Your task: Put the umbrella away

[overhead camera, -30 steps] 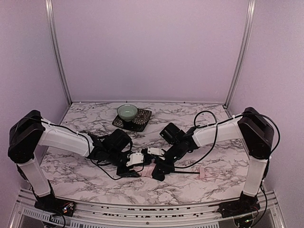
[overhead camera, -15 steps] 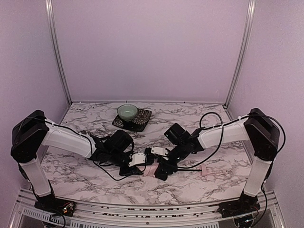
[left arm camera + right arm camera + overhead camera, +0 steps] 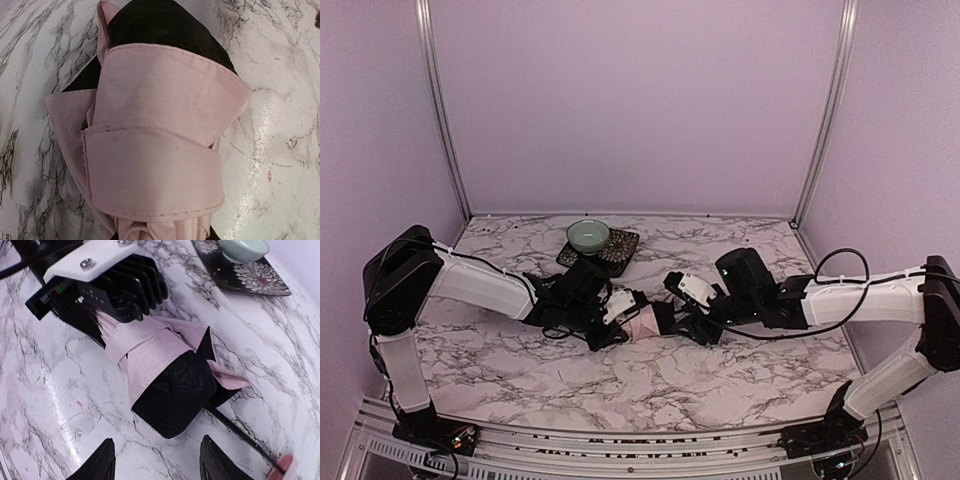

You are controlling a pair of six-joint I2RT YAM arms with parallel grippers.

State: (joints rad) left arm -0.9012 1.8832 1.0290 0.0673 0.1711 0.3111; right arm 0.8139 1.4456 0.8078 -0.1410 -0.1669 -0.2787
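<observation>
The umbrella [image 3: 644,324] lies folded on the marble table, pale pink fabric wrapped by a strap, with black lining at its open end [image 3: 177,390]. It fills the left wrist view [image 3: 155,150]. My left gripper [image 3: 618,320] is shut on its pink end, as the right wrist view [image 3: 107,287] shows. The thin black shaft [image 3: 240,434] runs out to the small pink handle [image 3: 285,464]. My right gripper [image 3: 157,467] is open and empty, just short of the black end. In the top view it [image 3: 692,326] sits right of the umbrella.
A pale green bowl [image 3: 588,236] stands on a dark flowered mat [image 3: 618,255] at the back, just behind my left wrist. Both also show in the right wrist view, the bowl [image 3: 243,247] and the mat [image 3: 250,280]. Cables hang from both arms.
My left gripper has carried the umbrella away from the front edge toward the middle. My right arm has swung out low to the right, and its gripper is now off the umbrella.
</observation>
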